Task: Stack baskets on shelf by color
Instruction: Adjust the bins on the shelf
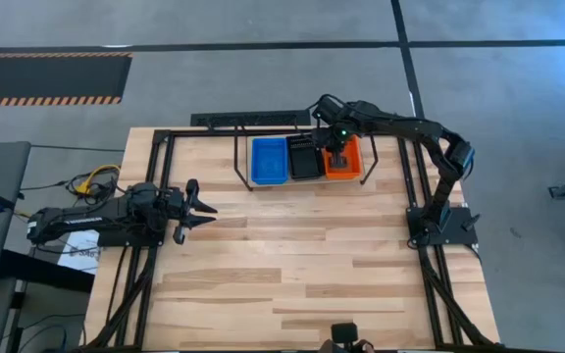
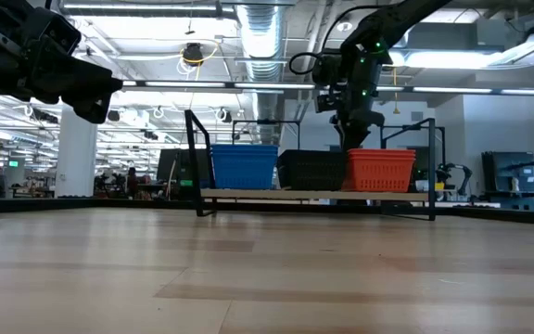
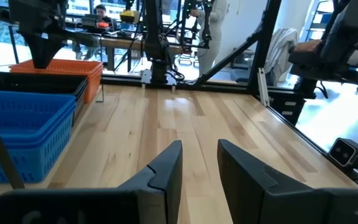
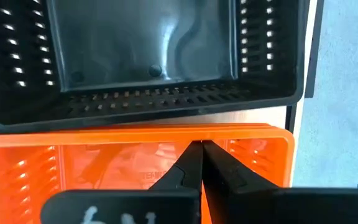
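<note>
Three baskets stand in a row on the shelf (image 2: 248, 194) at the table's far middle: blue (image 1: 270, 160) on the left, black (image 1: 305, 157) in the middle, red-orange (image 1: 341, 161) on the right. In the left wrist view the blue one (image 3: 23, 130) and the black one (image 3: 36, 84) show as stacks of nested baskets. My right gripper (image 4: 201, 146) is shut and points steeply down over the red-orange basket (image 4: 135, 162), close to its wall beside the black basket (image 4: 142, 56). My left gripper (image 3: 199, 146) waits level and open at the table's left side. My right gripper comes from above with shut fingers and nothing between them. Its fingertips (image 2: 357, 141) stand at the red-orange basket's top rim (image 4: 166, 134), on the side next to the black basket. I cannot tell whether they touch it.
Black frame rails (image 1: 155, 176) run along the table's left and right sides. A dark power strip (image 1: 248, 119) lies beyond the far edge. Bare planks (image 1: 292, 255) stretch from the shelf to the near edge, where a small camera (image 1: 344, 333) sits.
</note>
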`<act>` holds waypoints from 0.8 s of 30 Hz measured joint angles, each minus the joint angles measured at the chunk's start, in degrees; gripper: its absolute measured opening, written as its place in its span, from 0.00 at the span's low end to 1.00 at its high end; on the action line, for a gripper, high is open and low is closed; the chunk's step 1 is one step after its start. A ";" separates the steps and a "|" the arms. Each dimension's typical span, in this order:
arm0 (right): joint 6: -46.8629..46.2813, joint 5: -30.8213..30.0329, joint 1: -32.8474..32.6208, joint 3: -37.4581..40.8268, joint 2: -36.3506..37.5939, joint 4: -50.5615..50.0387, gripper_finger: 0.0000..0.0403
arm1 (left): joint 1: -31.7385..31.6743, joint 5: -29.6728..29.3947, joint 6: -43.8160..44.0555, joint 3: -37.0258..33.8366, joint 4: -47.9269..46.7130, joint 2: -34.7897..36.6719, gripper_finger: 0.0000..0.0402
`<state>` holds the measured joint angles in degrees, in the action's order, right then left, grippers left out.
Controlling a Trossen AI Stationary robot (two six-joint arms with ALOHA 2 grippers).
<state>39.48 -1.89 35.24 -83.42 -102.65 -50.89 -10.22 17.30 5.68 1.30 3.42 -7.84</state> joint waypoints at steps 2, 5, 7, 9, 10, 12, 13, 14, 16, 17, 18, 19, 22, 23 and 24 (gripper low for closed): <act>-0.02 0.00 -0.40 0.00 0.00 0.00 0.07 | 0.00 0.00 0.02 0.00 0.00 0.00 0.22; 0.00 0.23 -1.22 0.00 0.00 0.03 0.07 | 0.00 0.00 -0.05 0.00 0.00 0.00 0.22; 0.00 0.31 -1.74 0.00 -0.01 0.04 0.07 | 0.01 0.00 -0.07 0.00 0.00 -0.02 0.22; -0.02 0.31 -2.22 0.00 -0.02 0.03 0.07 | 0.01 -0.01 -0.07 0.00 0.00 -0.01 0.22; -0.02 0.27 -2.36 0.01 -0.02 -0.01 0.07 | 0.00 0.00 -0.07 0.00 0.00 0.00 0.22; -0.67 -0.05 -2.18 -0.10 0.14 -0.44 0.07 | 0.00 0.00 -0.01 0.00 0.00 0.00 0.22; -1.14 -0.23 -2.00 -0.44 0.35 -1.19 0.07 | 0.02 0.00 -0.01 0.00 0.00 0.00 0.22; -1.36 -0.54 -1.83 -0.93 0.58 -1.68 0.07 | 0.00 0.06 0.00 0.00 0.00 0.00 0.22; -1.54 -0.89 -1.66 -2.36 0.74 -2.94 0.07 | 0.00 0.07 0.01 0.00 0.00 -0.01 0.22; -1.55 -1.10 -1.48 -3.08 0.78 -4.39 0.07 | 0.00 0.07 0.02 0.00 0.00 -0.02 0.22; -1.55 -1.09 -1.26 -3.73 0.84 -6.01 0.07 | 0.02 0.07 0.02 0.00 0.00 -0.01 0.22; -1.71 -1.09 -1.26 -4.40 0.94 -6.80 0.07 | 0.00 0.07 0.02 0.00 -0.02 -0.02 0.22; -4.83 -1.08 -2.14 -6.01 1.05 -8.47 0.07 | 0.00 0.09 0.04 0.00 -0.02 0.00 0.22; -6.02 -1.01 -2.59 -6.39 1.05 -9.71 0.07 | 0.00 0.09 0.02 0.00 -0.02 0.00 0.22; -6.92 -0.83 -3.20 -6.78 1.05 -10.89 0.07 | 0.00 0.09 -0.03 0.00 -0.02 -0.02 0.22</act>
<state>32.56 -2.73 32.04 -90.19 -101.60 -61.79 -10.22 17.39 5.65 1.30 3.40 -7.85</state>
